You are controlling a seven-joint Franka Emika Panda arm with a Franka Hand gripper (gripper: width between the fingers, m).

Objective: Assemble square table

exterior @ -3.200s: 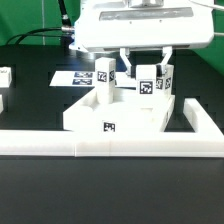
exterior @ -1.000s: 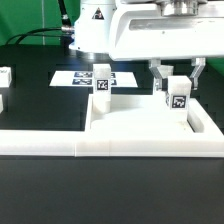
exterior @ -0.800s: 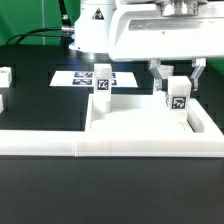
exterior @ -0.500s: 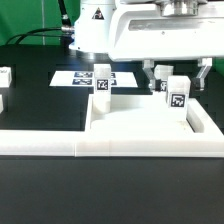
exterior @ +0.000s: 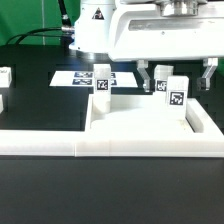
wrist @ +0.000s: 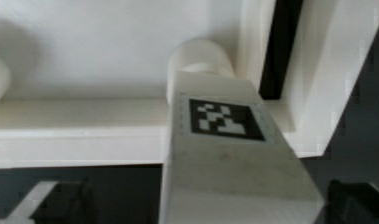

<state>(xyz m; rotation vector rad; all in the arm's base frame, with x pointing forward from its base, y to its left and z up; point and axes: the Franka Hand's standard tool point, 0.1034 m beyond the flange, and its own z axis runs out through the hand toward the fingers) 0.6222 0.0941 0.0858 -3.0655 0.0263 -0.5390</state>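
The square tabletop [exterior: 135, 115] lies flat in the corner of the L-shaped rail. Two white tagged legs stand upright on it: one at the back on the exterior view's left [exterior: 102, 81], one at the back right [exterior: 175, 94]. My gripper [exterior: 176, 80] hangs over the right leg with its fingers [exterior: 145, 78] spread wide on either side, not touching it. In the wrist view that leg [wrist: 218, 130] with its tag runs up between the dark fingertips [wrist: 44, 200] of my gripper [wrist: 200, 208], and the tabletop's rim [wrist: 79, 120] lies beyond.
The long low white L-shaped rail [exterior: 100, 144] runs along the front and up the right side. The marker board [exterior: 72, 77] lies behind the tabletop. Another white tagged part [exterior: 4, 76] sits at the exterior view's left edge.
My fingers were shut on the right leg a second ago and have since spread apart, letting it go. The leg stays upright on the tabletop.
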